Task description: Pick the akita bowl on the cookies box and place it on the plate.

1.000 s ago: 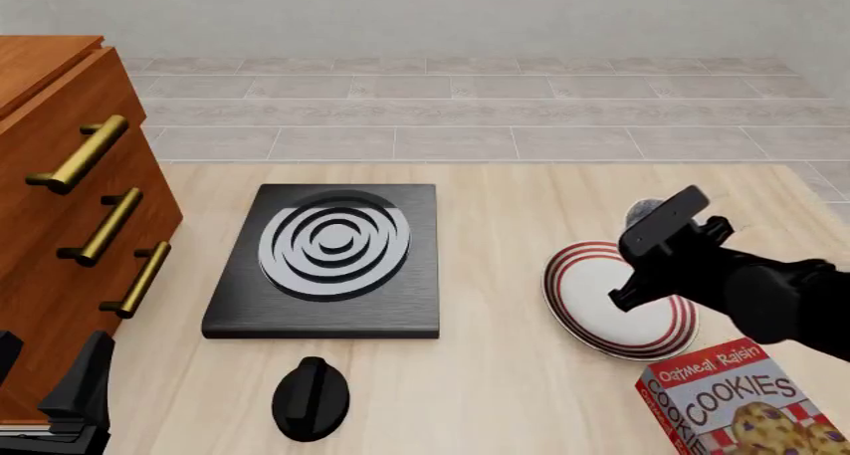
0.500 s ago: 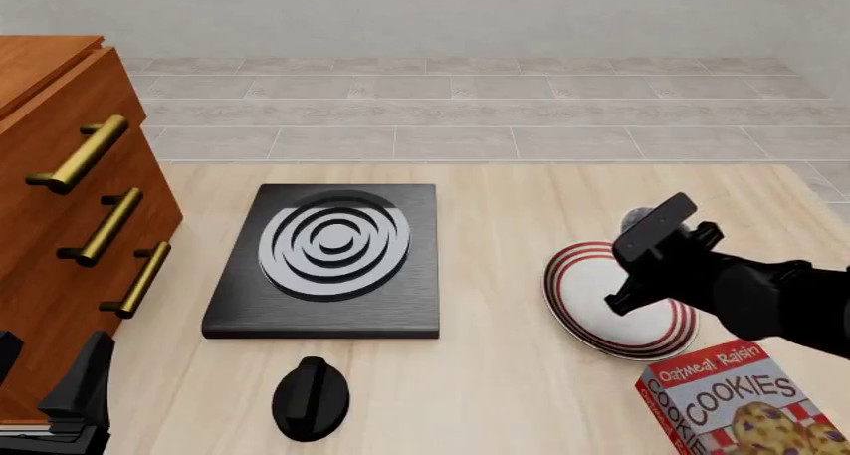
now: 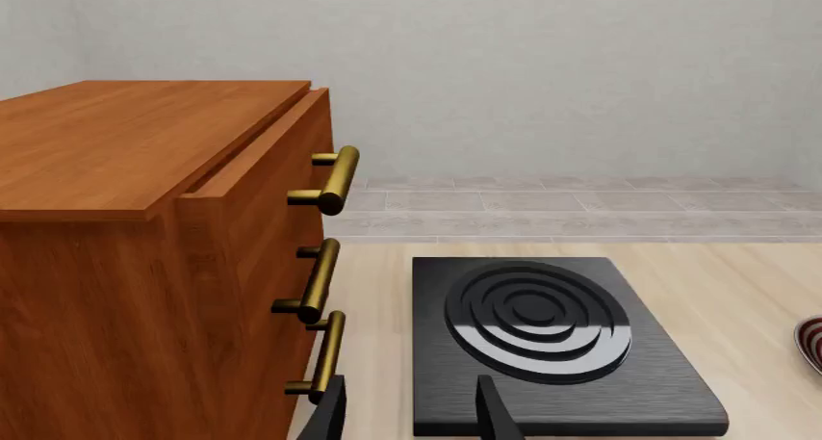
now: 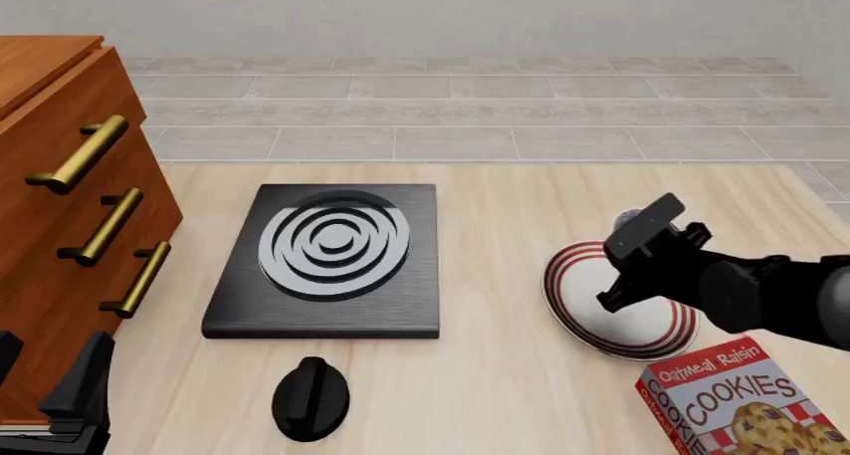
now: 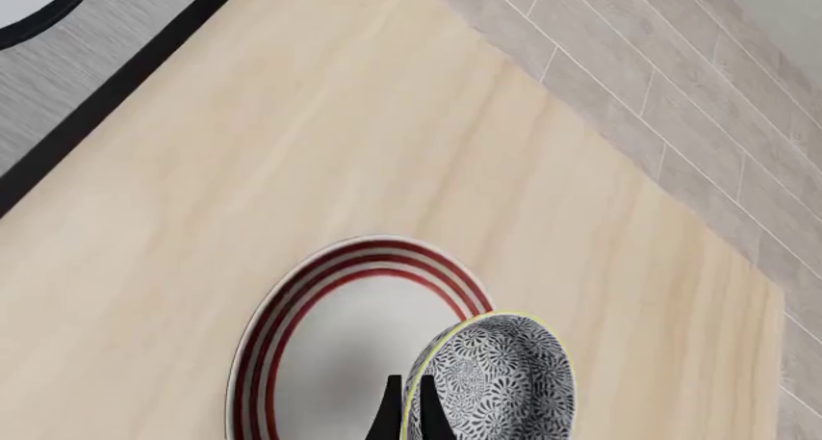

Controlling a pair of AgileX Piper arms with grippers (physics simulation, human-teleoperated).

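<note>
Figure: placing stage, taken with the plate as landmark. We see the right gripper (image 5: 410, 416) clenched on the near rim of the akita bowl (image 5: 495, 382), one fingertip inside the rim and one outside. The bowl hangs above the far-right edge of the plate (image 5: 341, 349), overlapping its red rings on that side; in the right wrist view its speckled inside faces the camera, so we judge it tilted rather than level. We cannot tell from these pictures whether it touches the plate. In the front view the bowl (image 4: 628, 219) shows only as a small grey patch beyond the right gripper (image 4: 635, 261), at the far edge of the plate (image 4: 574, 291).

The relation that governs the coming move: the plate's white centre lies to the near-left of the bowl. We judge that the bowl must shift inward over the centre and come level before the fingers let go; released where it is, it may well tip off the rim.

Surroundings: the cookies box (image 4: 738, 400) lies just near-right of the plate, bare of the bowl. The black slab (image 4: 332, 261) with grey rings sits well to the plate's left, the black knob (image 4: 310, 397) near-left of it, the wooden drawer cabinet (image 4: 67, 236) farther left still. Nothing stands between bowl and plate centre.

The left gripper (image 3: 408, 411) is parked beside the cabinet, far from the plate, its fingers apart and empty; the right arm is plainly the nearer
</note>
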